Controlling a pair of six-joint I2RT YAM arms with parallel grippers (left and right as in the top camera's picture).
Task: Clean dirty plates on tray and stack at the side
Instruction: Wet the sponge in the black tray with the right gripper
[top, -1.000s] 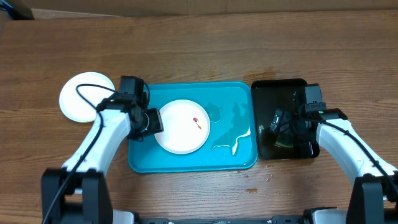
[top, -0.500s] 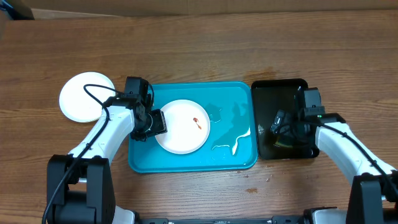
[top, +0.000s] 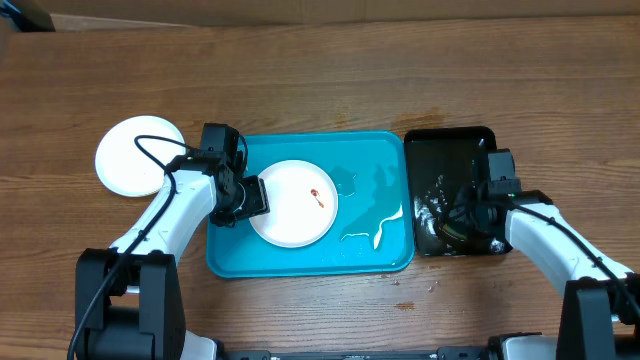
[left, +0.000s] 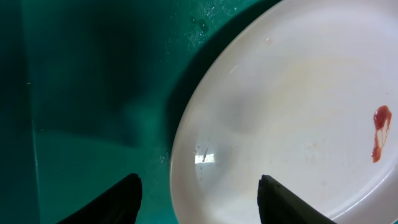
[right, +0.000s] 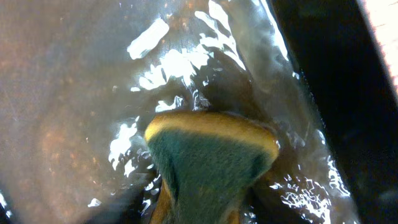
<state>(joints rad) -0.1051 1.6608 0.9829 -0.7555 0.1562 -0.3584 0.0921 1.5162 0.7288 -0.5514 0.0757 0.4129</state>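
Surface: a brown wooden table with the grain running left to right. A paler tan band lies along its far edge, and I cannot tell what it is.
Plate on the table: a plain white round plate, flat and face up. It lies to the left of the left gripper and a little farther back, outside the tray.
Left gripper: low over the left end of the tray, pointing almost straight down. Its fingers are spread, with the near rim of the smeared plate between them. I cannot tell if they touch it.
Tray: turquoise-blue, rectangular, with rounded corners and a raised rim. Its long axis runs left to right, from under the left gripper nearly to the black tray.
Smeared plate: white, round and shallow, flat and face up in the left half of the tray, directly to the right of the left gripper.
Smear: a small red streak on the side of the plate far from the left gripper.
Water: a shiny wet patch on the tray floor, between the smeared plate and the right gripper.
Black tray: smaller, just beside the right end of the turquoise tray, and holding water.
Right gripper: down inside the black tray, pinching the sponge.
Sponge: yellow with a green scrub face, wet, at the tip of the right gripper.
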